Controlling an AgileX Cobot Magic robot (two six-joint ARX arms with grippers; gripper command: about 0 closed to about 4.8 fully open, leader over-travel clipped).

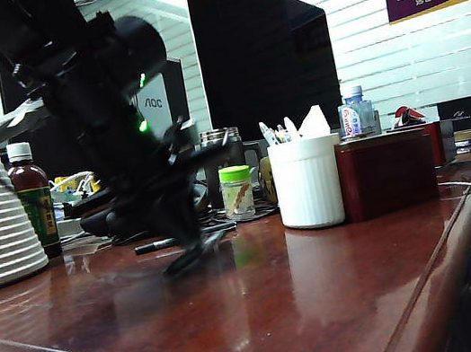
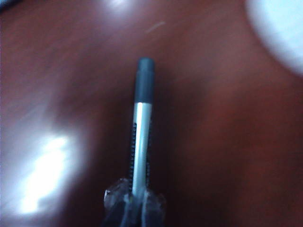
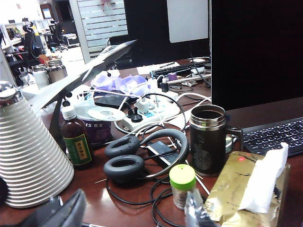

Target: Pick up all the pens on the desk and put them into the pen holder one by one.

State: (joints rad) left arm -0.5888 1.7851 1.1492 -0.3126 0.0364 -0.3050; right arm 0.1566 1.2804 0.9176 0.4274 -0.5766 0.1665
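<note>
Gripping a silver-barrelled pen [image 2: 141, 137] near one end, the left gripper [image 2: 136, 201] has its jaws clamped on it, so the dark cap points away from the wrist, ready for carrying. In the exterior view, this arm is low over the desk [image 1: 268, 307], left of centre. The pen holder [image 1: 309, 183], a white ribbed cup, stands at centre right. Another black pen [image 1: 158, 244] lies behind the arm. The right gripper [image 3: 128, 210], at the lower edge of its wrist view, is seen with jaws apart, holding nothing.
</note>
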